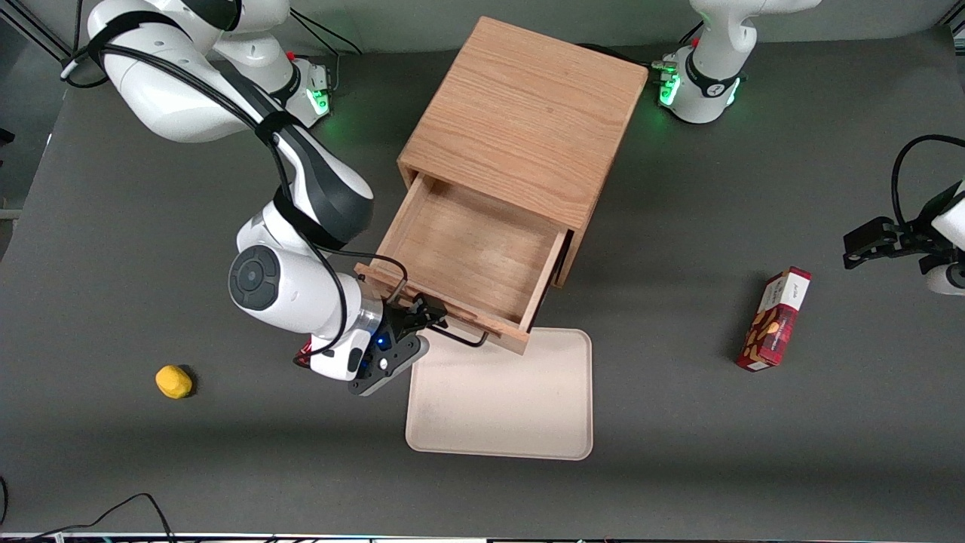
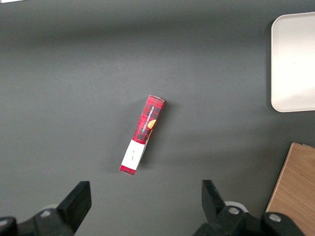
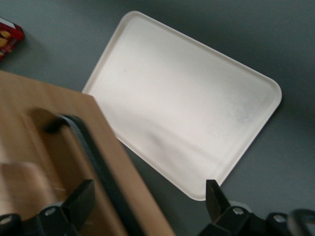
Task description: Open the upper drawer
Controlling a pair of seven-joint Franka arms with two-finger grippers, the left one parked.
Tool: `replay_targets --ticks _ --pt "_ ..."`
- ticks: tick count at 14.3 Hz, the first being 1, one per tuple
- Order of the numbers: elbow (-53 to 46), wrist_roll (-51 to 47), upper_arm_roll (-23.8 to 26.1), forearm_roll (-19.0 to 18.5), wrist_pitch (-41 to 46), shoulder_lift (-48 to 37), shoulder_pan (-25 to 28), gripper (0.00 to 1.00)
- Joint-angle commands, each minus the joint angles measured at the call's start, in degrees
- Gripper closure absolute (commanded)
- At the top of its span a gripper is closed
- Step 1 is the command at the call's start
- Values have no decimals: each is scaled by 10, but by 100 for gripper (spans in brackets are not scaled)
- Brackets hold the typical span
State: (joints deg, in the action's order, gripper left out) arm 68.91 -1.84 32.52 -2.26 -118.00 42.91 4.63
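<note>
One light oak box cabinet stands on the table, midway between the two arms' ends. Its upper drawer, a shallow wooden tray, is pulled well out toward the front camera, and its inside is bare. One black wire handle shows on the drawer's front panel.

The right arm's black two-finger gripper sits at that handle, at the end nearer the working arm. In the right wrist view the gripper has its fingers spread wide; the handle runs between them, close to one finger, and nothing is clamped.

One cream rounded-rectangle plastic tray lies flat just in front of the drawer, nearer the camera, its edge partly under the drawer front. One red patterned cardboard box lies toward the parked arm's end. One small yellow rounded object lies toward the working arm's end.

The dark grey matte table carries everything; black cables trail at its near edge.
</note>
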Motion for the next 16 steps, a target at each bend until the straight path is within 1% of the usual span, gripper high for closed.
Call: replay_targets --ticks 1,2,4,5,6,8,9,10,11,12,13,15,16 --pt "-1 -21 0 44 29 -27 -2 0" --pt "-4 -23 -2 54 49 -34 -5 0" --pt "-11 -27 -4 61 113 -58 -24 0" --pt "-11 -36 -11 65 130 -83 -30 0" --pt "-6 -39 -31 61 144 -123 -32 0" --pt "11 -74 -117 44 173 -201 -22 0" --pt "29 -96 -149 42 186 -235 -23 0" --pt "53 -97 -170 41 196 -271 -30 0" --pt "90 -101 -213 41 190 -310 -29 0" --pt "132 -103 -251 40 176 -349 -26 0" --pt "171 -104 -277 41 148 -379 -29 0" --pt "240 -106 -332 49 67 -432 -29 0" --pt "260 -106 -344 49 64 -450 -30 0"
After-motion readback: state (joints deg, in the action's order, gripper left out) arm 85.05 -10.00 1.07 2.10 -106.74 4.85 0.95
